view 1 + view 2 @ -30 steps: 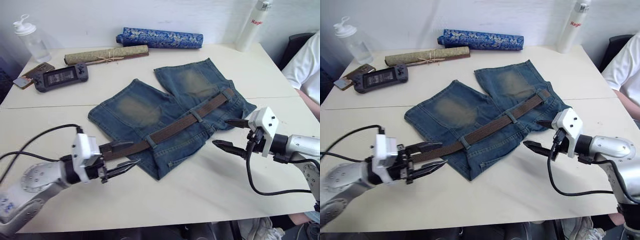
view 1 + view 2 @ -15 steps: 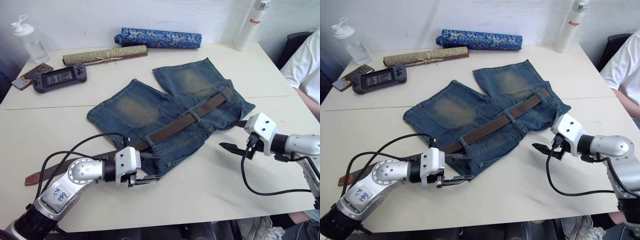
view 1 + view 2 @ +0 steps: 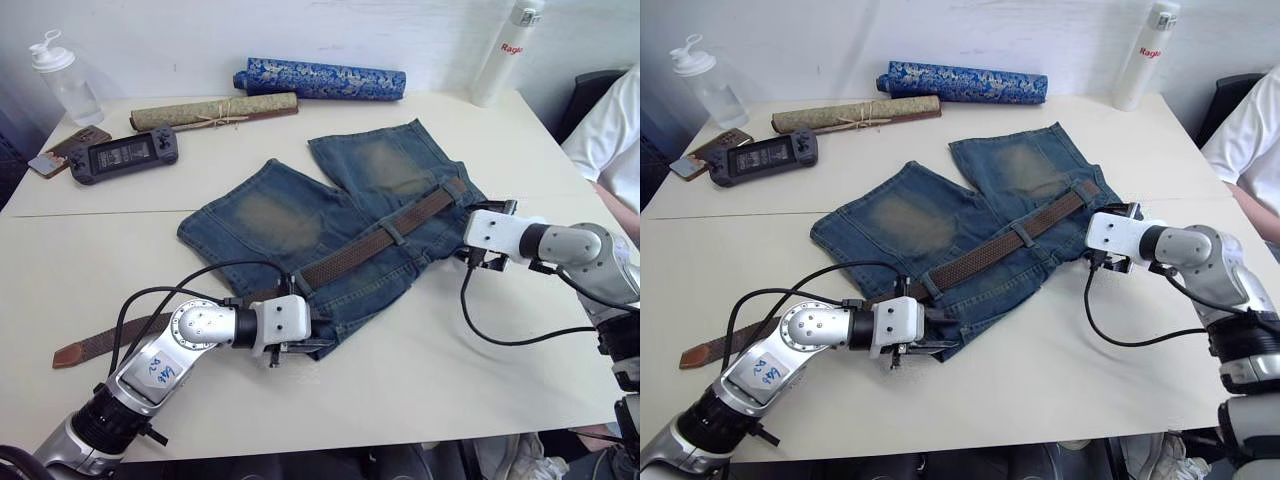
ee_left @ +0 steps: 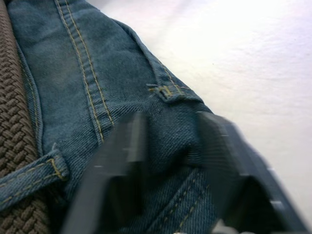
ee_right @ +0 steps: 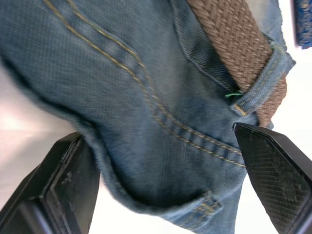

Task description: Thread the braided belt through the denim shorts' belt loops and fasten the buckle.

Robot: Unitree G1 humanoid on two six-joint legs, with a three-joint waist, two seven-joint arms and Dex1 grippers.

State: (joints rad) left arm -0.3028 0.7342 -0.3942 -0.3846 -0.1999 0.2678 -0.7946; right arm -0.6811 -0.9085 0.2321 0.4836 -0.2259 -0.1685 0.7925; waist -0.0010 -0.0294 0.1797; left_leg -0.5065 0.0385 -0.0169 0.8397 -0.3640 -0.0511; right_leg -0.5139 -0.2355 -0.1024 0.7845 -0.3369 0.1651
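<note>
**Both grippers have closed in on the waistband ends**

A second ago both arms hung off the cloth; now each has reached an end of the shorts (image 3: 300, 215). That suggests the waistband is about to be gathered, since the belt (image 3: 370, 250) already runs through the loops (image 3: 396, 236), its tan tip (image 3: 70, 352) trailing on the table (image 3: 420, 370) at the robot's left.

The left gripper (image 4: 168, 161) has its fingers partly spread, straddling a fold of denim at the left waistband corner without yet pinching it. The right gripper (image 5: 161, 180) is spread wide, its fingers on either side of the right waistband edge. The buckle can't be made out.
</note>
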